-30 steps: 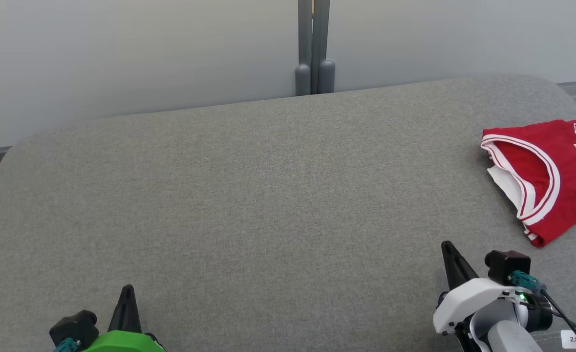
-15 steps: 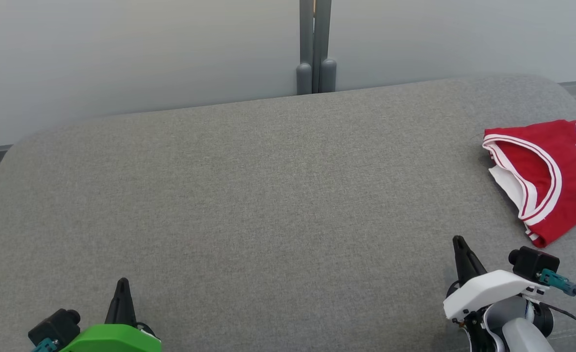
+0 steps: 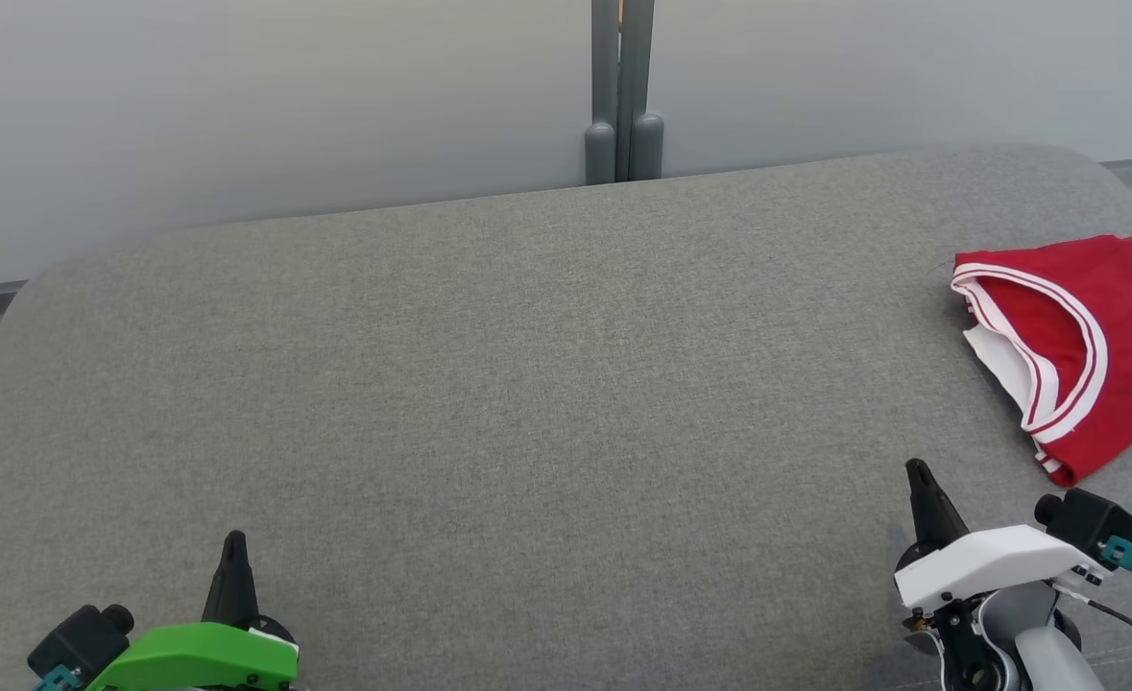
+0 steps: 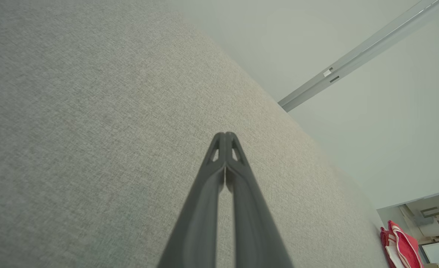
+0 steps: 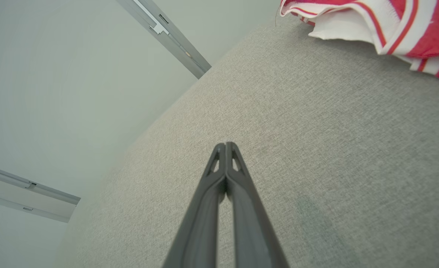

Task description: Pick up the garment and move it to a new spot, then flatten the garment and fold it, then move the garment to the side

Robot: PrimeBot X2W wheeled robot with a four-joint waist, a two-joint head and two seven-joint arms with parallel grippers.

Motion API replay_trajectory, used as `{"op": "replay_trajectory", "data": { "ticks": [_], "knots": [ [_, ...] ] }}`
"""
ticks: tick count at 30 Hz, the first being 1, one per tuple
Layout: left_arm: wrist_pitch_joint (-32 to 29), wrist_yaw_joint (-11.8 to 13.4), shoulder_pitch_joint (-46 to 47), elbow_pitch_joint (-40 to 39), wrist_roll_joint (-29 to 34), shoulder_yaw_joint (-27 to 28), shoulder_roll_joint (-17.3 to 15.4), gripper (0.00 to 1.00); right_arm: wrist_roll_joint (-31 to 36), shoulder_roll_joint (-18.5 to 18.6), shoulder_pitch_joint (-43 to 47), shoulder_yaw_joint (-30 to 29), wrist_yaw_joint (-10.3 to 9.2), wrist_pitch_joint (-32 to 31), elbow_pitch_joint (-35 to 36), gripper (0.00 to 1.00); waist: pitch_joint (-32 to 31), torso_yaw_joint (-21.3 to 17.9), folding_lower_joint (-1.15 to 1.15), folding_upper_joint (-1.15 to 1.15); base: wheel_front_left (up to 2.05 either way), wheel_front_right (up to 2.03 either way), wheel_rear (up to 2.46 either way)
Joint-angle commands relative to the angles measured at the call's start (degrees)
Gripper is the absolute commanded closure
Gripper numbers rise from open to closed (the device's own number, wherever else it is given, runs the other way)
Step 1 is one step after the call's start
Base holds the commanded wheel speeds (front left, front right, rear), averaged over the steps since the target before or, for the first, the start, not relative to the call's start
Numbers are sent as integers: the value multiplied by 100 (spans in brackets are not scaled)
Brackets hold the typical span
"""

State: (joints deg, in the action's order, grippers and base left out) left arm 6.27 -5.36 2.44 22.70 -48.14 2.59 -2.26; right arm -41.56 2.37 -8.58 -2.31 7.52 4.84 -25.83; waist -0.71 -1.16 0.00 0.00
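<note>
The garment [image 3: 1079,350] is a red jersey with white trim, lying folded at the right edge of the grey fabric surface [image 3: 527,384], partly cut off by the frame. It also shows as the garment [image 5: 387,26] at the top right of the right wrist view and as the garment [image 4: 400,243] far off at the lower right of the left wrist view. My right gripper [image 3: 916,467] is shut and empty, a short way in front of the jersey's near corner. At the lower left, my left gripper [image 3: 234,537] is shut and empty, far from the jersey.
A pale wall with a grey vertical post [image 3: 620,91] stands behind the surface's far edge. The surface's rounded corners show at far left and far right. A wide stretch of bare grey fabric lies between the two grippers.
My left gripper has risen a little and shifted slightly left and my right gripper has shifted right. The garment lies as it did; the view has drifted slightly.
</note>
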Motion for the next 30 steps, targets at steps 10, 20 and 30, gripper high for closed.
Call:
{"op": "replay_trajectory", "data": {
  "ticks": [10,20,30],
  "knots": [
    [-181,-60,190,-226,-769,60,-47,100,-853,38,10,-106,-1,-223,281,100,10,13,0,0,0,0,0],
    [-362,-87,217,-374,-1463,95,-53,100,-1650,44,57,-194,-1,-426,466,100,21,28,0,0,0,0,0],
    [-512,-121,240,-494,-2027,125,-58,100,-2304,48,106,-268,-1,-597,617,100,31,41,0,0,0,0,0]
  ]
}}
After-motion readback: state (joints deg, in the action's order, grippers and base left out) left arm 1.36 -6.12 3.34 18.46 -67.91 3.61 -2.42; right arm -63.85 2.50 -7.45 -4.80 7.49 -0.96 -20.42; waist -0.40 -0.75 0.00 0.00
